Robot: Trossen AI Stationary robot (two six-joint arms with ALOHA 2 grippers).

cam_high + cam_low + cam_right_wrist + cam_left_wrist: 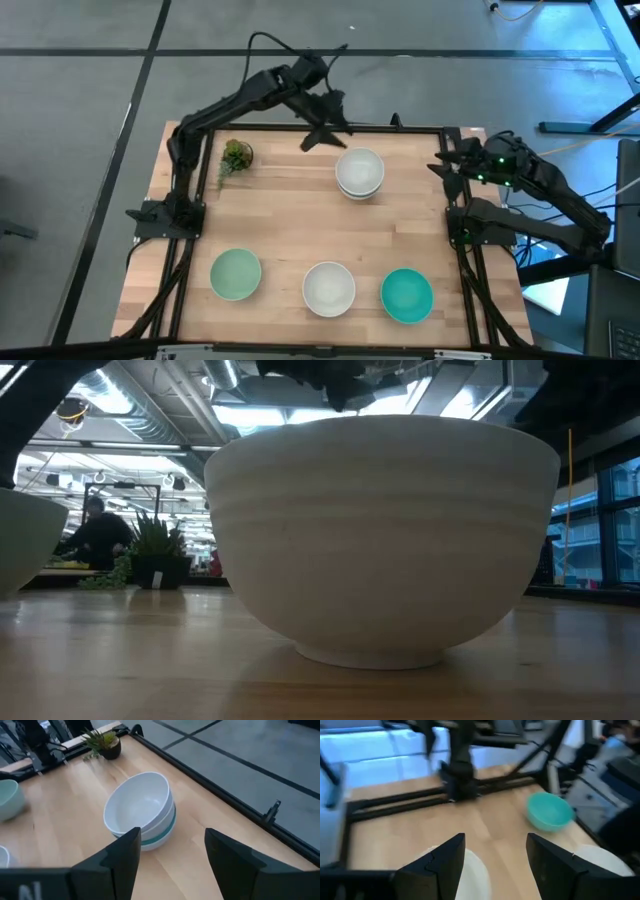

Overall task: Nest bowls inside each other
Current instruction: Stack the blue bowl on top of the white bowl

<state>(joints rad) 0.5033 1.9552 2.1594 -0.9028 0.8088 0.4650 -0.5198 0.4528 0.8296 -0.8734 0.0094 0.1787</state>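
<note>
A stack of nested bowls (360, 172) stands at the far middle of the table, a white one on top; a teal-green band shows between white walls (159, 833). Along the near edge stand single bowls: pale mint (236, 274), white (329, 288) and teal (407, 295). My left gripper (325, 135) hovers open above the table's far edge, just beyond the stack, with nothing between its fingers (495, 865). At the table's right edge my right gripper (445, 165) is open and empty, facing the stack (172, 865).
A small potted plant (236, 156) sits at the far left. A black frame rail (400, 128) runs round the table. In the low view the near white bowl (385, 530) fills the picture, and a person (95, 532) shows far behind.
</note>
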